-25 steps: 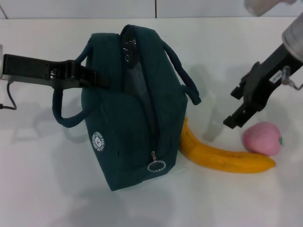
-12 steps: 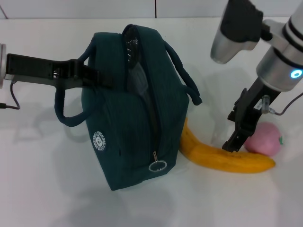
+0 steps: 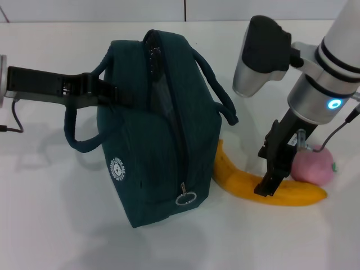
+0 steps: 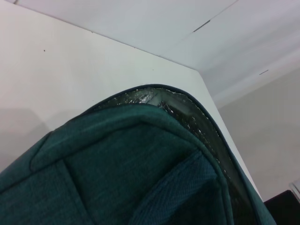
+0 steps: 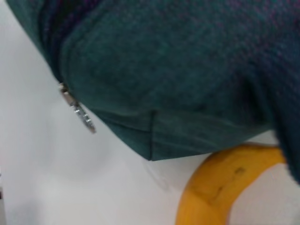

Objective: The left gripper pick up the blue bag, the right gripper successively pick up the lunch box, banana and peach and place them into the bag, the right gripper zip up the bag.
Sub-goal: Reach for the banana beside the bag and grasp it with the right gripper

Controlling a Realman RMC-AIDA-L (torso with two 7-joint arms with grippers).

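Observation:
The blue bag (image 3: 157, 129) stands upright mid-table, its zipper open, with the ring pull (image 3: 185, 198) low at the front. My left gripper (image 3: 115, 95) is shut on the bag's upper edge by its left handle. The bag also fills the left wrist view (image 4: 131, 164) and shows in the right wrist view (image 5: 178, 70). The banana (image 3: 292, 194) lies on the table right of the bag, also seen in the right wrist view (image 5: 220, 187). My right gripper (image 3: 264, 171) is open, its lower fingertip at the banana's middle. The peach (image 3: 312, 166) sits just behind the banana's right end. The lunch box is out of view.
The white table (image 3: 56, 225) reaches back to a wall seam. A thin black cable (image 3: 8, 121) hangs by the left arm. The right arm's silver elbow (image 3: 256, 56) hovers above the space between bag and peach.
My right arm has swung in and down to the left, bringing its open gripper from above the peach onto the banana. The bag and left gripper have stayed put.

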